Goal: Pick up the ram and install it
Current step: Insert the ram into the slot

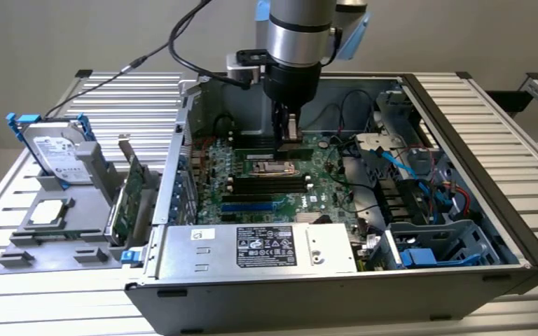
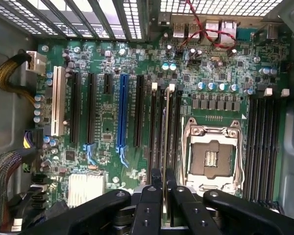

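Wrist view: I see my tool [image 2: 163,178] pinching the ram [image 2: 165,132] edge-on, over the black slots beside the processor socket [image 2: 211,159]; I can't tell whether it's seated.

claw [image 1: 288,138]: inside case [image 1: 493,182], pinching ram [image 1: 293,147] | under claw: motherboard [image 1: 250,201], socket [image 1: 274,168] just nearer camera | well off to the exterior view's left of claw: hard drive [image 1: 56,150], card [image 1: 134,189]

Middle of the ram [image 2: 165,127] hidden within the pincer [image 2: 163,174]
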